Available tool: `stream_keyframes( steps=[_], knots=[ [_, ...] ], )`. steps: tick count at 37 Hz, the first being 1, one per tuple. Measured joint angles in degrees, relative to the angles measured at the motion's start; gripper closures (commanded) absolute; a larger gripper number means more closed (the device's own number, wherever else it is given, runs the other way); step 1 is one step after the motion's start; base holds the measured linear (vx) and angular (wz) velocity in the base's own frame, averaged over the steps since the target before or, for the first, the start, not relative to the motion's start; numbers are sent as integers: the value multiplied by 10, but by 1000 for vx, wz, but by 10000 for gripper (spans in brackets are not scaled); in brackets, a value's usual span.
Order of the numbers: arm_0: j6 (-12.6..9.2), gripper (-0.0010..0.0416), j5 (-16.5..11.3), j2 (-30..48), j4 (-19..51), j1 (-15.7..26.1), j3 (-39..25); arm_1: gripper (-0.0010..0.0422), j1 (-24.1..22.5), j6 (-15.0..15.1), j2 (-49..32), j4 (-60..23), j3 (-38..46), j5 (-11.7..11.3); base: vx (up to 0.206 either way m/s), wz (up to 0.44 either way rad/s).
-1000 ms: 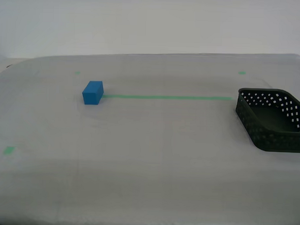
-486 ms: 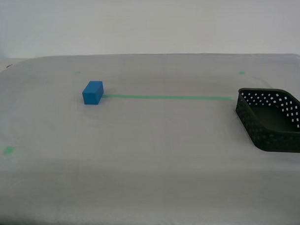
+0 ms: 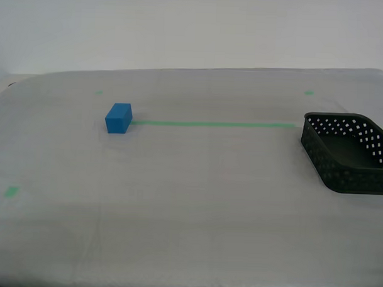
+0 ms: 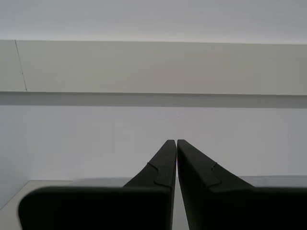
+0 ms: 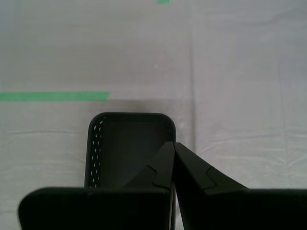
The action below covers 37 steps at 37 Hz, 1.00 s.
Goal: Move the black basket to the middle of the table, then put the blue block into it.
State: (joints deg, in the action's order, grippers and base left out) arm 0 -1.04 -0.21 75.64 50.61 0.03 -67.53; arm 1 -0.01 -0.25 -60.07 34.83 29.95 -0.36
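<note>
The black basket (image 3: 350, 151) stands at the exterior view's right edge of the cloth-covered table (image 3: 189, 213), empty, its perforated walls showing. The blue block (image 3: 119, 117) rests at the exterior view's left end of the green tape line. Neither arm appears in the exterior view. In the first wrist view my first gripper (image 5: 174, 143) is shut, hanging above the black basket (image 5: 129, 143) with nothing held. In the second wrist view my second gripper (image 4: 172, 141) is shut and points at a plain white wall, away from both objects.
A thin green tape line (image 3: 214, 124) runs from the block toward the basket. Small green tape bits (image 3: 12, 191) mark the cloth, one at the exterior view's left front, others near the far edge (image 3: 308, 93). A white wall stands behind the table.
</note>
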Motion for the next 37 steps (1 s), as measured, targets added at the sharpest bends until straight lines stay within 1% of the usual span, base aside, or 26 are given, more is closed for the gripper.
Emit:
stream_keyframes(
  steps=[5,10,13,17,20,22,24,26,33,37],
  knots=[
    [0,406,-1,22,16,0,-8,412,0,0,0,0,0,0,0,0],
    [1,406,-2,45,51,0,-14,412,0,0,0,0,0,0,0,0],
    [10,406,-5,59,74,0,-15,412,0,0,0,0,0,0,0,0],
    [12,406,-26,73,101,0,-15,412,0,0,0,0,0,0,0,0],
    [12,406,-41,80,102,0,-11,412,0,0,0,0,0,0,0,0],
    [16,406,-43,83,102,0,-10,412,0,0,0,0,0,0,0,0],
    [26,406,-43,84,99,0,-10,412,0,0,0,0,0,0,0,0],
    [30,406,-43,84,96,0,-10,412,0,0,0,0,0,0,0,0],
    [30,406,-43,83,95,0,-10,412,0,0,0,0,0,0,0,0],
    [23,406,-43,83,95,0,-10,412,0,0,0,0,0,0,0,0]
  ],
)
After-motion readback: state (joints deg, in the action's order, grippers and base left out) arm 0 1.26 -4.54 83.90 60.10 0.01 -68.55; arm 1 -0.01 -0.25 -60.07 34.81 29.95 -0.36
